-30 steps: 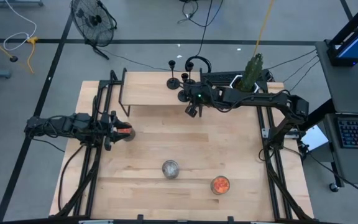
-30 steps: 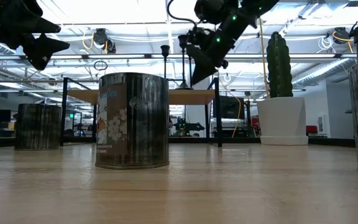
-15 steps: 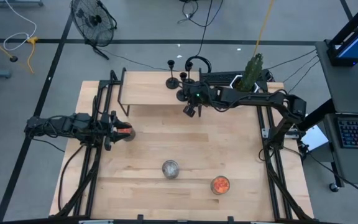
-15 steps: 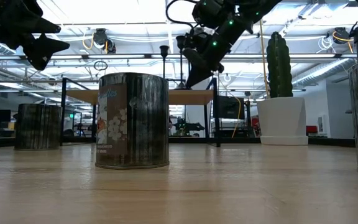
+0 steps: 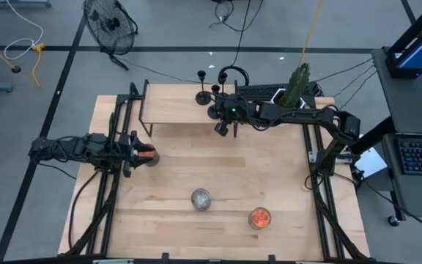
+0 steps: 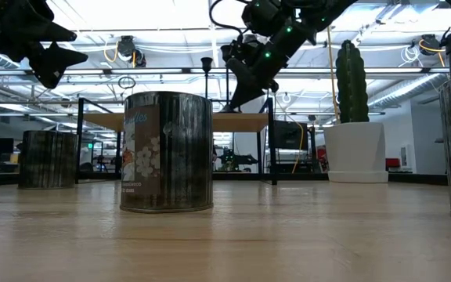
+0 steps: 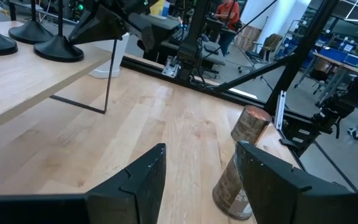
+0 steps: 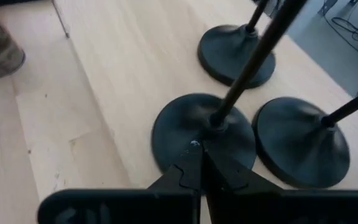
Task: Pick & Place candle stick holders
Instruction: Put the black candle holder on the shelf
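Now right claw [image 5: 224, 129] together, edged closer to candle stick holders [image 8: 204, 134], seemingly just touching

The high camera looked straight down on the whole desk [image 5: 218, 176] from far above. The low camera sat at desk-top height, close behind a silver can [image 6: 167, 152], facing level across into the room. The left wrist camera looked across the desk past its own pincer [image 7: 201, 180]; the right wrist camera looked closely down on three candle stick holders [image 8: 205, 134]. High, low and left wrist views shared the can and the raised shelf [image 5: 178, 108].
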Robot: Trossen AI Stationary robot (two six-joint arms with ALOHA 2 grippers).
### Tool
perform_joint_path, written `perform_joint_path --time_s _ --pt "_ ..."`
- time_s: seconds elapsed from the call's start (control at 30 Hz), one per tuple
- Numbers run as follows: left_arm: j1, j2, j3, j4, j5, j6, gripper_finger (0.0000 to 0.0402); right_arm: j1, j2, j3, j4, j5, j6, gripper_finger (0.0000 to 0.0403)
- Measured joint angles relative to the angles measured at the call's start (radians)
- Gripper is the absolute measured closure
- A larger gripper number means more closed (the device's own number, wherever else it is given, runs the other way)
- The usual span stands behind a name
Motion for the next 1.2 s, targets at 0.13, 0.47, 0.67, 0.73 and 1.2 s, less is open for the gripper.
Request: perform_joint_path --time_s 0.13,0.47,0.67,0.73,1.2 --pt "0.000 0.000 0.000 0.000 0.000 0.000 0.0201 -0.010 0.000 0.000 0.025 0.000 0.000 0.0403" --pt "0.000 0.000 0.000 0.000 0.000 0.000 0.0201 -0.014 0.000 0.000 0.029 -0.021 0.003 0.0403" --pt "0.000 0.000 0.000 0.000 0.000 -0.001 0.0201 -0.013 0.000 0.000 0.029 -0.024 0.004 0.0403" --pt "0.000 0.000 0.000 0.000 0.000 -0.001 0.0201 -0.013 0.000 0.000 0.032 -0.025 0.003 0.0403" --pt "0.000 0.000 0.000 0.001 0.000 -0.008 0.0201 -0.019 0.000 0.000 0.104 -0.049 -0.010 0.0403"
